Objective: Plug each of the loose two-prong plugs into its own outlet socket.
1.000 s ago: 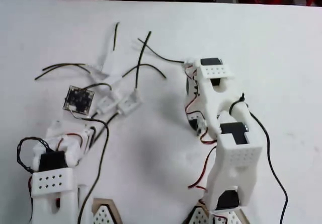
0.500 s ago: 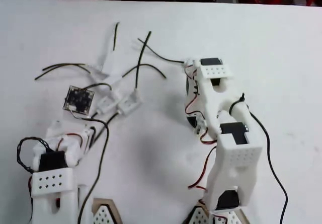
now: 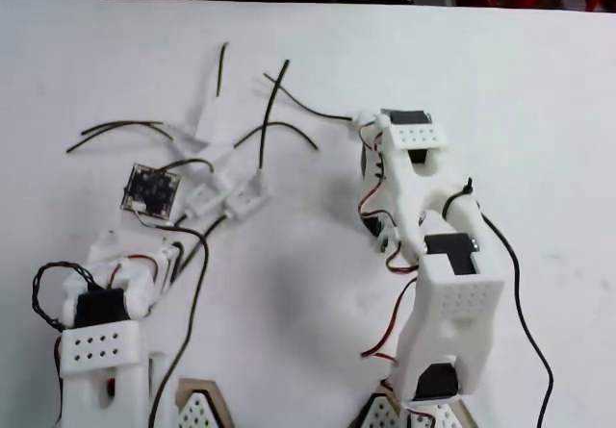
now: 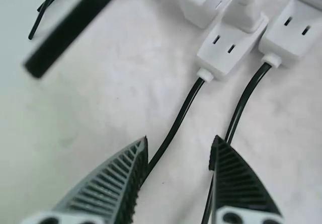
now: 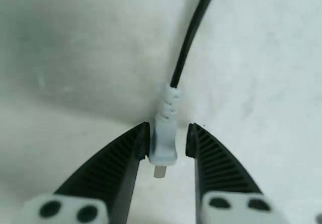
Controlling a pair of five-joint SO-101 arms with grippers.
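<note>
Well to the right of the small circuit board (image 3: 151, 189) and a little farther up the white table (image 3: 500, 72), the right gripper (image 5: 168, 127) has its jaws drawn in close around a white plug (image 5: 163, 146). One finger (image 5: 126, 163) touches the plug's side and the other stands just beside it with a sliver of table showing between, so the jaws are not quite closed. A metal prong sticks out of the plug's near end, and its black cord (image 5: 191, 38) runs away from the gripper. Just below the board, on the near side, the left gripper (image 4: 178, 146) has its jaws wide apart and holds nothing. A black lead (image 4: 173, 128) passes between its fingertips up to a white socket (image 4: 229, 45). A second socket (image 4: 294, 27) lies just beside the first, both just right of the board.
</note>
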